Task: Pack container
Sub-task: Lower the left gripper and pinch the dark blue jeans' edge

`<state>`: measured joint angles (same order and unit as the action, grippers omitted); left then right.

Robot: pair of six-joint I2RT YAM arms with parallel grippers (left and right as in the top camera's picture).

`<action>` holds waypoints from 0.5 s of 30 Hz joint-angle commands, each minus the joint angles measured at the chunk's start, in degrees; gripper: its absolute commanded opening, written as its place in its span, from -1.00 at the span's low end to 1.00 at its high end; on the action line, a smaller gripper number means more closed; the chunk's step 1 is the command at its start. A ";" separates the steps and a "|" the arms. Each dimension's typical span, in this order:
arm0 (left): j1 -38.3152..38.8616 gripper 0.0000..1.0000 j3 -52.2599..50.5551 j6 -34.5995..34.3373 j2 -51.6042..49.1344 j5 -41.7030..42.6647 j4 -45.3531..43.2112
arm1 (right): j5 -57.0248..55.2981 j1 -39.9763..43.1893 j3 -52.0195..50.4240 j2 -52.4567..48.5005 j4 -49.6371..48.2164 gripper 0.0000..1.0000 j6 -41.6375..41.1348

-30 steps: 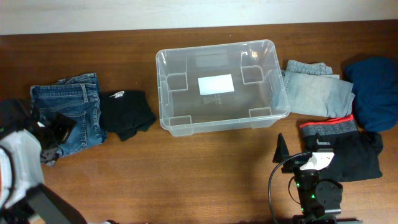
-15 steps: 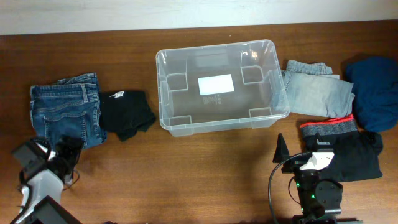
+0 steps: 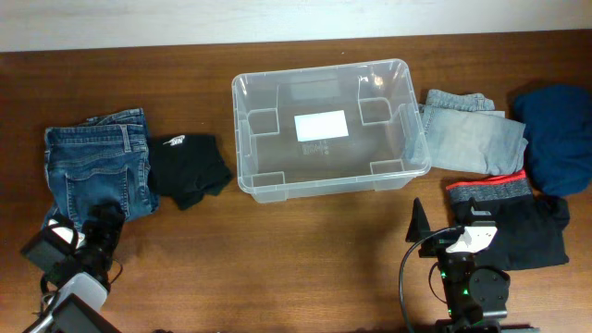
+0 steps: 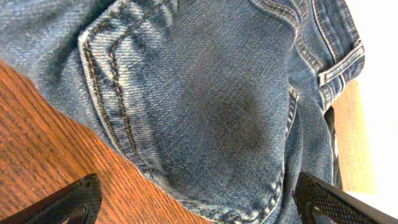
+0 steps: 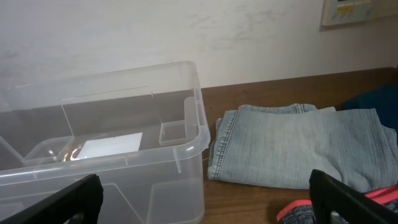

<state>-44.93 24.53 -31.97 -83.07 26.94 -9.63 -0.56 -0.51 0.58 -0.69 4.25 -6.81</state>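
L arm low at near-left table (image 3: 305,250) corner. L gripper (image 3: 100,225) points at near edge of folded dark jeans (image 3: 97,166); jaws fully apart, holding nothing. L wrist view: back pocket fills the view ahead, its stitched edge between the 2 fingertips.

R gripper (image 3: 446,227) faces far wall, jaws wide, empty.

Container (image 3: 239,139) upright: ahead-right of L gripper, well apart, black top (image 3: 190,168) between; ahead-left of R gripper.

Pale jeans (image 3: 472,134) ahead-right of R gripper, black trousers (image 3: 518,236) just right of it. Bare wood between the 2 grippers.
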 commanded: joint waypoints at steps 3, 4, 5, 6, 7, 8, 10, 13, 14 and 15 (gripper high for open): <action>-0.26 0.99 -0.50 -0.09 -3.02 -1.31 -1.86 | 0.07 0.24 -0.26 0.44 0.39 0.97 0.39; -0.26 0.99 -0.50 -1.22 -3.82 -1.31 -2.29 | 0.07 0.24 -0.26 0.44 0.39 0.97 0.42; -0.26 0.99 -0.50 -2.80 -4.74 -1.29 -2.97 | 0.07 0.24 -0.26 0.44 0.39 0.97 0.42; -0.26 0.99 -0.50 -4.35 -5.73 -1.29 -3.98 | 0.07 0.24 -0.26 0.44 0.39 0.97 0.42; -0.24 0.99 -0.50 -6.01 -6.78 -1.29 -5.40 | 0.07 0.24 -0.26 0.44 0.39 0.97 0.39; -0.24 0.99 -0.50 -7.87 -7.96 -1.25 -7.08 | 0.07 0.24 -0.26 0.44 0.39 0.97 0.42; -0.24 0.99 -0.50 -11.06 -9.90 -1.27 -9.60 | 0.07 0.24 -0.26 0.44 0.39 0.97 0.39; -0.24 0.99 -0.50 -13.92 -12.61 -1.29 -13.66 | 0.07 0.24 -0.26 0.44 0.39 0.97 0.39; -0.24 0.99 -0.50 -13.92 -13.44 -1.29 -14.91 | 0.07 0.24 -0.26 0.44 0.39 0.97 0.39; -0.24 0.99 -0.50 -13.92 -14.19 -1.31 -16.00 | 0.07 0.24 -0.26 0.44 0.39 0.97 0.39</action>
<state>-44.99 25.52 -41.91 -92.33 27.51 -25.96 -0.56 -0.51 0.58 -0.69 4.25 -6.83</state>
